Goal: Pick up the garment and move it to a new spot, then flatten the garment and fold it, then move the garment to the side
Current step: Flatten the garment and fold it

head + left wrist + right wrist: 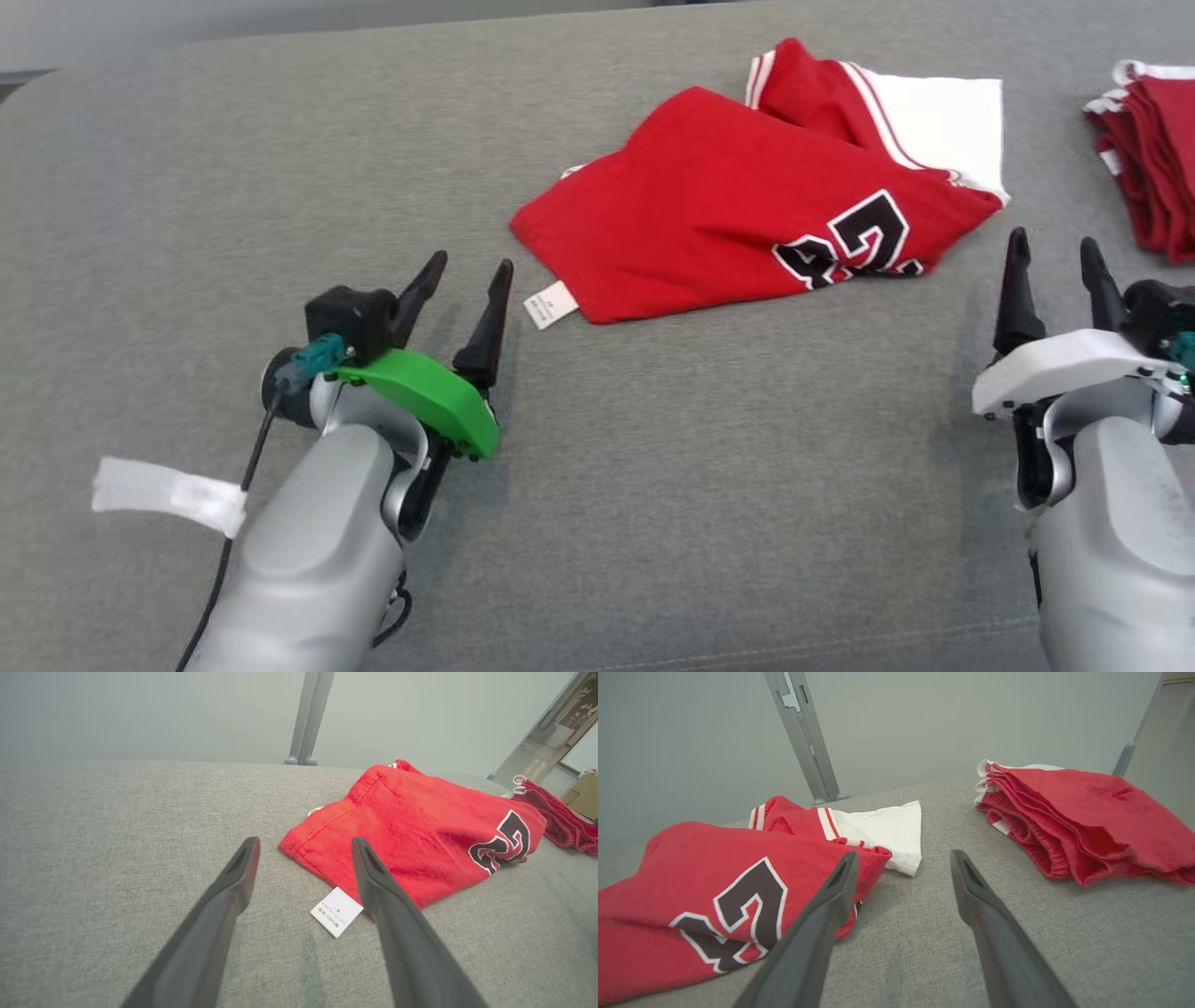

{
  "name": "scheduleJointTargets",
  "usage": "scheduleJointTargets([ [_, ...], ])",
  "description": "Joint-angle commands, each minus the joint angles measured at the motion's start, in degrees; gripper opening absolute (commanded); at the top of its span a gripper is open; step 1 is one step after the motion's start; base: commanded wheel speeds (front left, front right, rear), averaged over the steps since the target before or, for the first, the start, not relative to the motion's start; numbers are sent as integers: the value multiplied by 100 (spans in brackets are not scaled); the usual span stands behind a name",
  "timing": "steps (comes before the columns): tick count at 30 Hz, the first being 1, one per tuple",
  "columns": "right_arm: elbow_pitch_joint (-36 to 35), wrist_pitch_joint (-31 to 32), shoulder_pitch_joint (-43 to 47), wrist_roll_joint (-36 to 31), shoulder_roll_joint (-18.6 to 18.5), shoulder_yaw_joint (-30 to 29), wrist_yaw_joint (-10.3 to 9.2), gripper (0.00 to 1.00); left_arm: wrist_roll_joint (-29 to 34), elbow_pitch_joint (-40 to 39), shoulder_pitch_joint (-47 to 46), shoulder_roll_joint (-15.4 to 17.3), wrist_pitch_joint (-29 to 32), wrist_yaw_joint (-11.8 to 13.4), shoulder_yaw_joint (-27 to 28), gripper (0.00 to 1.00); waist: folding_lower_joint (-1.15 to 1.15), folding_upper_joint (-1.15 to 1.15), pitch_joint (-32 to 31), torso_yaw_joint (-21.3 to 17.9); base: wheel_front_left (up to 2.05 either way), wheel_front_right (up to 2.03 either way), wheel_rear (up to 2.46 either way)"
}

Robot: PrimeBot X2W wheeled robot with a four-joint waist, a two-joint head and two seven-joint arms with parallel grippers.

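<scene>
Counts: one garment (738, 215), one folded red stack (1158, 159), two claws | Garment: red jersey, white panel, black white-edged numerals, rumpled, lying on grey surface (653, 467) at head view's 2 o'clock | Claws: left gripper (472, 261) spread, empty, at garment's 9 o'clock — right gripper (1053, 239) spread, empty, near its 3 o'clock corner

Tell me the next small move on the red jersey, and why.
Probably ease the left gripper forward and close it on the red jersey at its near corner, beside the white care label, to start pulling it flat. The jersey lies bunched and creased, not yet flattened. The right gripper and the left both stand open and empty, and that corner sits just ahead of the left fingers.
</scene>
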Motion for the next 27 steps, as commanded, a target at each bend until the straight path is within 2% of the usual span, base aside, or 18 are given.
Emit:
scheduleJointTargets([
  [1,-98,-15,106,131,47,267,-3,100,-117,426,-307,62,6,-10,10,100,0,0,250,-791,0,0,0],
  [11,-316,-15,156,615,81,1077,-3,100,-251,2000,-1346,152,19,44,27,100,0,0,541,-1389,0,0,0],
  [14,-357,-15,151,722,76,1202,-3,100,-249,2416,-1465,217,13,167,65,100,0,0,594,-1513,0,0,0],
  [21,-402,-15,215,778,79,1226,-3,100,-351,2831,-1515,200,21,71,88,100,0,0,631,-1600,0,0,0],
  [22,-395,-15,218,777,79,1235,-3,100,-352,2846,-1522,182,20,50,69,47,0,0,636,-1600,0,0,0],
  [23,-378,-15,221,782,79,1243,-3,100,-324,2837,-1534,174,21,36,40,0,0,0,636,-1593,0,0,0],
  [27,-336,-15,243,788,77,1195,-3,100,-224,2424,-1552,229,5,23,124,0,0,0,592,-1488,0,0,0],
])
